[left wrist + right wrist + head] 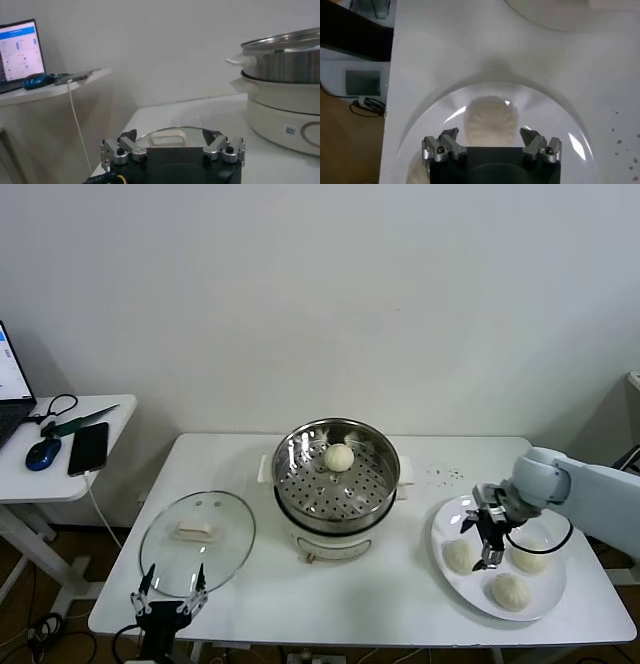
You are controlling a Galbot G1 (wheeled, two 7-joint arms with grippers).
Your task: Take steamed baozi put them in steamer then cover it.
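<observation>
Seemingly four baozi (339, 456), one steamer (336, 489).

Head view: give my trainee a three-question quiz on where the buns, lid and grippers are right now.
1. How many buns lie in the steamer?
2. True or false: the lid is on the steamer.
3. Which gripper is over the plate: A left, B right?

Key:
1. One bun; three more, and, are on the plate.
2. False; it lies on the table, left of the steamer.
3. B; the right gripper is open above a bun, the left gripper open near the lid.
</observation>
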